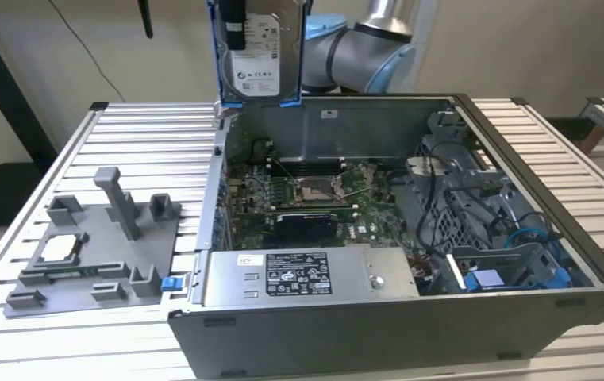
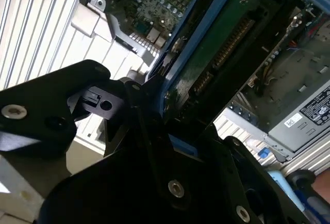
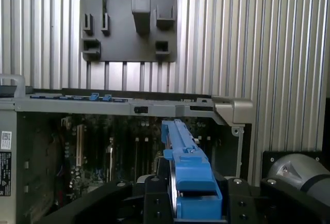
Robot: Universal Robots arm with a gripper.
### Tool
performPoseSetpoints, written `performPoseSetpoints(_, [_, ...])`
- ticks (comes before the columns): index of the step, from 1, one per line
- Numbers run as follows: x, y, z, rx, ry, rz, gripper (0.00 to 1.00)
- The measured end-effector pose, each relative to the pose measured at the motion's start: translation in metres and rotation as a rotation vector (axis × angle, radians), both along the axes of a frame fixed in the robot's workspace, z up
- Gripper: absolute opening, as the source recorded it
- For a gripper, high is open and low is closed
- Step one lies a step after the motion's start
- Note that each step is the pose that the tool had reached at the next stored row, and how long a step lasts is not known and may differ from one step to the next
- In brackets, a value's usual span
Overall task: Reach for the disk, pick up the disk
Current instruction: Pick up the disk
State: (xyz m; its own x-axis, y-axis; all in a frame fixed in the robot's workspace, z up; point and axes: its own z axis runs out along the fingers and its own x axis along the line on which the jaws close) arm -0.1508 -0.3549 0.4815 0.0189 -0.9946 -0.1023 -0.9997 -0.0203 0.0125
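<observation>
Silver-grey, white-labelled and framed in bright blue plastic: found the disk upright in the air, above the rear corner of the open computer case on the exterior view's left, touching neither case nor bench. Found the pincer closed on the disk, with a black finger lying across the labelled face in the exterior view, and black pincer parts tight on either side of the blue bracket edge in the first wrist view. Noted in the second wrist view the disk's green circuit-board side turned to the camera, with the blue frame running along it and the pincer's black body in front. Recorded the grey and blue arm behind the disk in the exterior view. Inside the case, logged a green motherboard, a long grey box with a black-and-white label against the near wall, and blue-trimmed drive bays with cables toward the exterior view's right. On the ribbed metal bench, just beside the case on the exterior view's left, noted a grey moulded fixture carrying a small square silver chip, well apart from the disk
</observation>
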Motion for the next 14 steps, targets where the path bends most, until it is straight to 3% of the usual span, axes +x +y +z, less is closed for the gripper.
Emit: performPoseSetpoints(14, [0.046,-0.0002,-0.001,0.0001,-0.0001,0.0,0.0])
